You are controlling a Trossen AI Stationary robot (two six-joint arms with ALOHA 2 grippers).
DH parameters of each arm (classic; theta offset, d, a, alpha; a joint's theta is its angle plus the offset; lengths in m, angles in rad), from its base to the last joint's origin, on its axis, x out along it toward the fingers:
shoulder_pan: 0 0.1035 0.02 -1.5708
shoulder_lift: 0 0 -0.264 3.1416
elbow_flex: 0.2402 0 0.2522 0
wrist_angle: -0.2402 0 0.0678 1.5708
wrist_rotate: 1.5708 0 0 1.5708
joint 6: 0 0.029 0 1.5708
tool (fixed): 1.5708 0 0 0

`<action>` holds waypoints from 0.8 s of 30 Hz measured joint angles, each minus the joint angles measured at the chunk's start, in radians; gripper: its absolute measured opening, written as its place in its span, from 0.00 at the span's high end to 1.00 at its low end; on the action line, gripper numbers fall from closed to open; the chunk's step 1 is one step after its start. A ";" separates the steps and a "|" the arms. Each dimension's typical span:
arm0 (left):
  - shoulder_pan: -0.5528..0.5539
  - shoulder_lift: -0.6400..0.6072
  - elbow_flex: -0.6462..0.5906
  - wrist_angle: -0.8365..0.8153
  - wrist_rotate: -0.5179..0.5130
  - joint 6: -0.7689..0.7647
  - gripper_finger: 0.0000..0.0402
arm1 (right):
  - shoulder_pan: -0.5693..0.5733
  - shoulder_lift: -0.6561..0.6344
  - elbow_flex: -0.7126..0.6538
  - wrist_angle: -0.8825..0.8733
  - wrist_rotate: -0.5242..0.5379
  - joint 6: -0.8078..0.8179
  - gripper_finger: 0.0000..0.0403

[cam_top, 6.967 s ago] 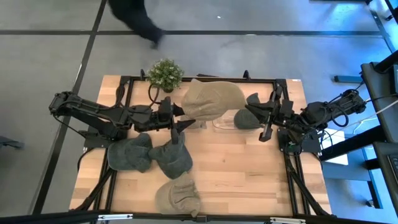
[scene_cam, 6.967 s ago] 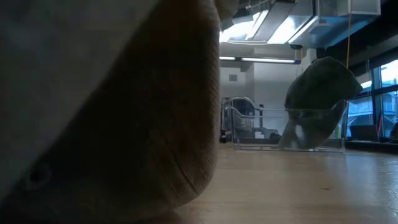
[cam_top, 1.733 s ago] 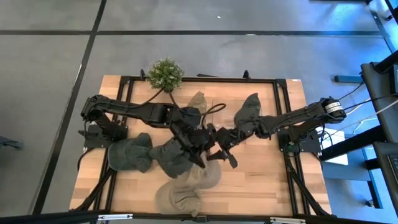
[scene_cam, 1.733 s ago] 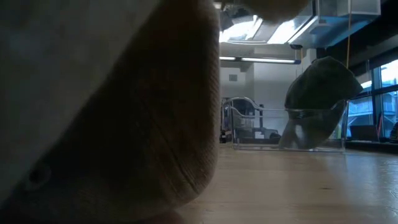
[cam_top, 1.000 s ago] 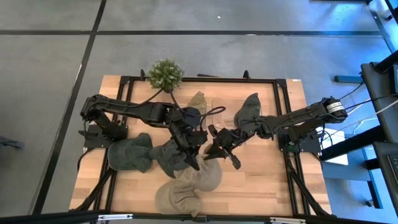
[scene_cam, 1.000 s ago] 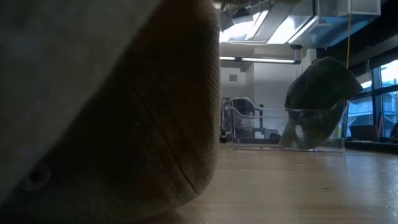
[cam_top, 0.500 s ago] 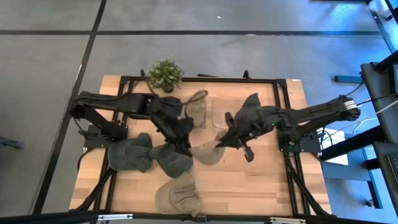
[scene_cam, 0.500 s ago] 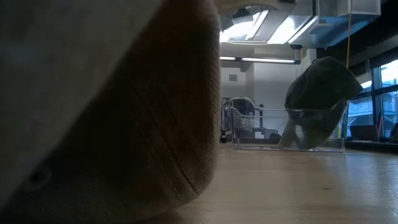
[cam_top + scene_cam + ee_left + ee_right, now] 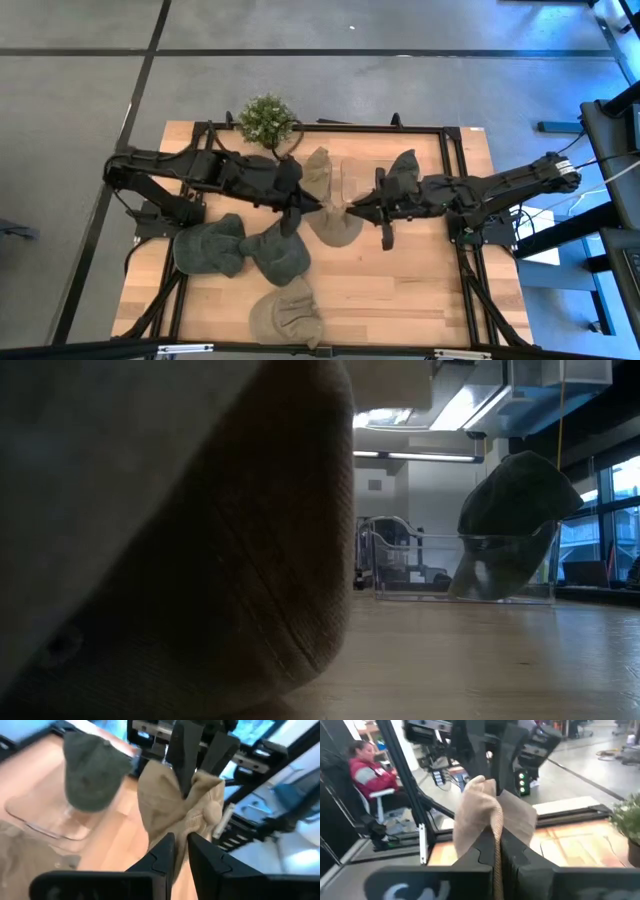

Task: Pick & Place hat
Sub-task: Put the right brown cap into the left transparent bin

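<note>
A tan hat (image 9: 334,224) hangs between my two grippers over the middle of the table. My left gripper (image 9: 318,208) is shut on its left side and my right gripper (image 9: 350,212) on its right side. Just beyond them stands a clear bin (image 9: 352,172). Another tan hat (image 9: 318,170) is draped over the bin's left wall and a dark hat (image 9: 400,172) over its right wall. In the left wrist view my left gripper (image 9: 180,847) faces the right arm's fingers (image 9: 187,755) across the bunched hat (image 9: 165,800). My left gripper pinches the hat's left edge (image 9: 176,826) between its two fingers, coming level from the table's left. The cloth is bunched there and the hat sags below, clear of the table. My right gripper pinches the hat's right edge (image 9: 495,822) between its two fingers, level from the table's right. How many layers it has cannot be seen. The hat droops between the two holds, off the table.
Two dark grey hats (image 9: 208,246) (image 9: 276,256) and one tan hat (image 9: 287,312) lie on the near left part of the table; one fills the low view's left (image 9: 170,540). A potted plant (image 9: 266,118) stands at the far edge. A seated person (image 9: 367,767) shows beyond the table.
Both grippers have carried the tan hat from over the near tan hat toward the table's far edge, up to the clear bin. The hat still hangs clear between them.
</note>
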 joint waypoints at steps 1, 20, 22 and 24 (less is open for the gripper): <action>-0.009 0.010 0.000 -0.001 -0.025 0.016 0.87 | 0.000 0.010 0.000 0.000 0.000 0.000 0.99; 0.088 0.033 0.000 -0.142 -0.120 0.331 0.99 | 0.005 0.061 0.000 0.012 -0.042 0.030 0.99; 0.089 0.042 0.000 -0.116 -0.131 0.377 0.99 | 0.006 0.061 0.000 0.020 -0.039 0.032 0.99; 0.089 0.049 0.000 -0.089 -0.144 0.428 0.99 | 0.006 0.061 0.000 0.024 -0.040 0.032 0.98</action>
